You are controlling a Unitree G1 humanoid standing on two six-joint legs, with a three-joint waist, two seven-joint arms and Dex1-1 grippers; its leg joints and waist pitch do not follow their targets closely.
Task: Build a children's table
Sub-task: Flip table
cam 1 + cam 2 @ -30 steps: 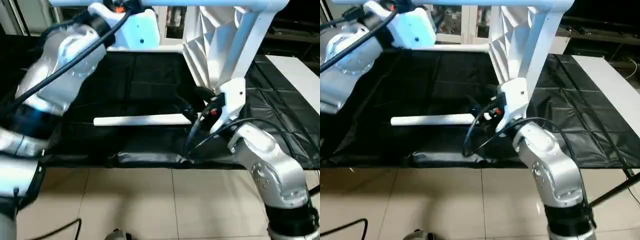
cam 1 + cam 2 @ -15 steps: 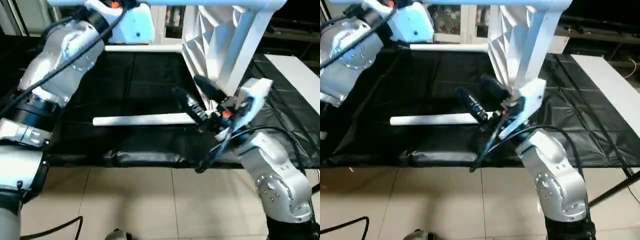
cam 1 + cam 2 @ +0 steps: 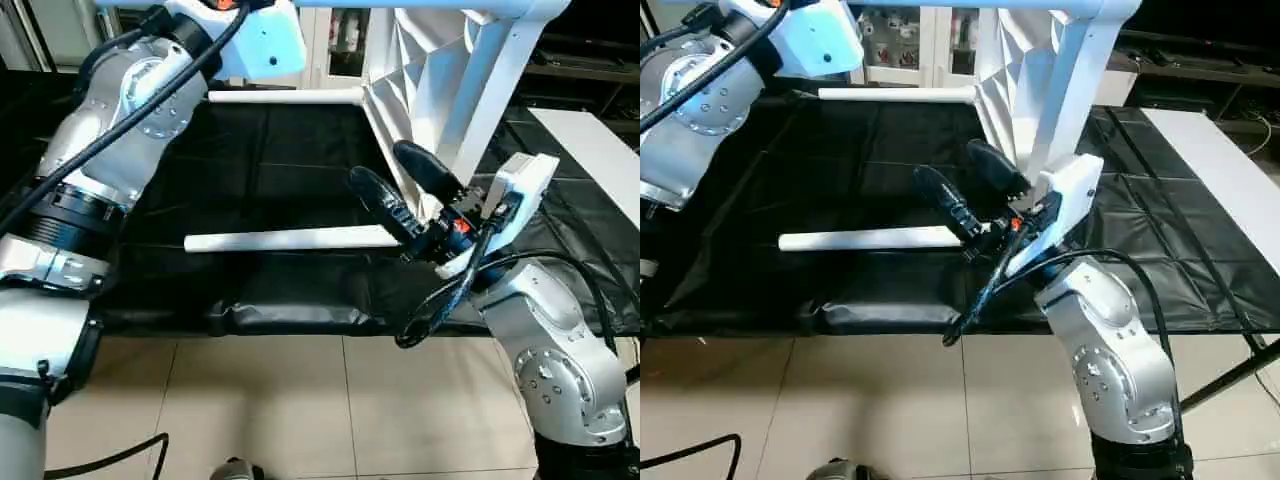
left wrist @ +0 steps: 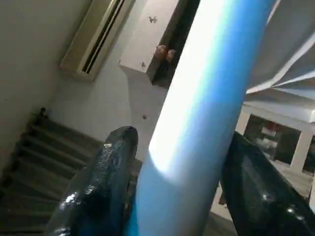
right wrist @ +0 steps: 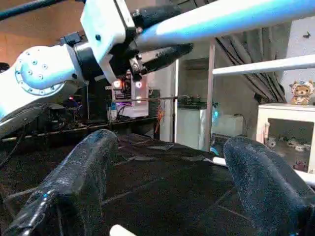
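Children's table tabletop stands up on edge at about 1 o'clock in the head view. It is white plastic with thin ribs fanning across its underside, and its upper part is cut off by the picture's edge. Four white tube legs are fitted to it. The top leg runs level along 12 o'clock and is mostly cropped. The tabletop's slanting edge comes down toward the centre. The far leg reaches out flat toward 11 o'clock. Another leg, fitted to the tabletop's lower near corner, smooth and round, lies flat on the creased, shiny black cloth that covers the counter, near the middle of the view. Its right end passes behind the right end effector. That end effector is released, its two rounded, rubbery black fingers spread wide and holding nothing, just above that end of the lower near leg. The left end effector is up at the top leg, which looks bluish and blurred in the left wrist view. Whether it is clamped on the leg I cannot tell. A flat white board lies at 3 o'clock, cut off by the edge.
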